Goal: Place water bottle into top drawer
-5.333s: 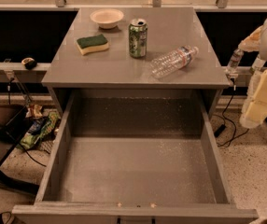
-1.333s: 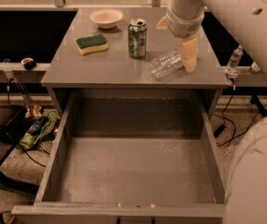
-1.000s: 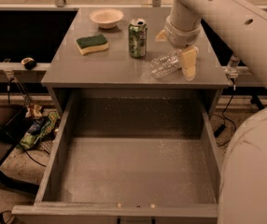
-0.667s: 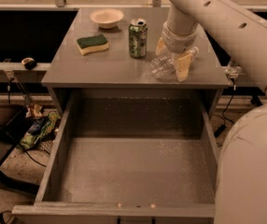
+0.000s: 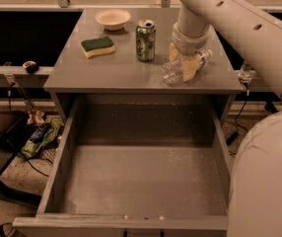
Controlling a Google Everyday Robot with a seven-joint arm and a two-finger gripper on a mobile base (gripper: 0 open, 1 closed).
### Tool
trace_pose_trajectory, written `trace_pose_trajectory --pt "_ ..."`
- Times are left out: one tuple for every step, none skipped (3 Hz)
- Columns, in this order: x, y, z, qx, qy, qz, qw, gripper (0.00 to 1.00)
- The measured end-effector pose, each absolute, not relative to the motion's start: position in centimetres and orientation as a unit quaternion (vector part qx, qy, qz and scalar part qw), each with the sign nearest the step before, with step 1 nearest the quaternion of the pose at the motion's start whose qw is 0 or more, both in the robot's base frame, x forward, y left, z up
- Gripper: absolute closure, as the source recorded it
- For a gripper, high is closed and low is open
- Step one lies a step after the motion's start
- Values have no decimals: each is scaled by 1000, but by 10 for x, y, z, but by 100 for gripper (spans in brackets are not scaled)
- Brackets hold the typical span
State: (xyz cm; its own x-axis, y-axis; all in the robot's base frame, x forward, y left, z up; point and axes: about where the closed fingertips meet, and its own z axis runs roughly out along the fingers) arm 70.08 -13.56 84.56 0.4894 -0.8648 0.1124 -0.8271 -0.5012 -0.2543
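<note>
The water bottle (image 5: 169, 74), clear ribbed plastic, lies on its side on the grey cabinet top (image 5: 116, 70) near the right front edge, cap pointing back right. My gripper (image 5: 183, 61) comes down from above, its tan fingers (image 5: 192, 67) on either side of the bottle's middle, not yet shut on it. The bottle still rests on the top. The top drawer (image 5: 72, 147) is pulled fully open below, with a bare speckled grey bottom.
A green can (image 5: 145, 33) stands just left of the gripper. A green-yellow sponge (image 5: 97, 46) and a white bowl (image 5: 113, 18) sit further left and back. My arm (image 5: 259, 43) arches over the right side. Cables and clutter (image 5: 37, 137) lie on the floor to the left.
My arm swung in from the right and lowered onto the bottle. Over the last second the fingers came down around its middle and drew closer together.
</note>
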Motion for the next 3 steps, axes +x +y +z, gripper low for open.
trace_pose_trajectory --pt "701 -135 850 -859 491 -119 84 100" --pt "704 -130 870 -860 482 -144 87 100" --pt "689 -123 889 -849 485 -165 131 100"
